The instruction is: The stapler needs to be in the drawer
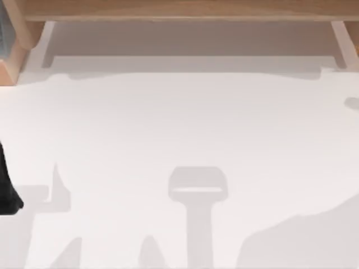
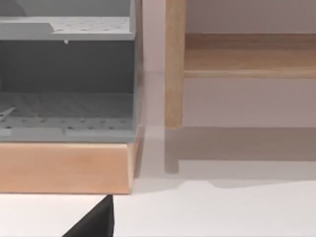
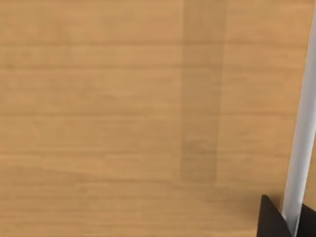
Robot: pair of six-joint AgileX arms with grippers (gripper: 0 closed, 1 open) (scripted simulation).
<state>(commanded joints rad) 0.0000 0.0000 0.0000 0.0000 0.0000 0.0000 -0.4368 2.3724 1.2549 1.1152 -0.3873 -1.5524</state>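
Left arm [image 1: 8,188] at the table's [image 1: 179,140] left edge, left gripper [image 2: 96,223] low over the white top near a wood-framed grey rack [image 2: 66,108]; grip state cannot be told. Right gripper [image 3: 291,224] close against a wood face [image 3: 123,113], white bar [image 3: 302,138] running beside it; grip likewise cannot be told. Wooden unit [image 1: 185,11] along the far edge; stapler's whereabouts cannot be told.

counter [image 1: 179,129]: plain white, lots of soft grey shadows on the near half | far edge: light wooden frame [image 1: 179,10] running across | far left: wooden box [image 2: 66,168] with grey perforated shelves [image 2: 66,111] inside | light: even, soft
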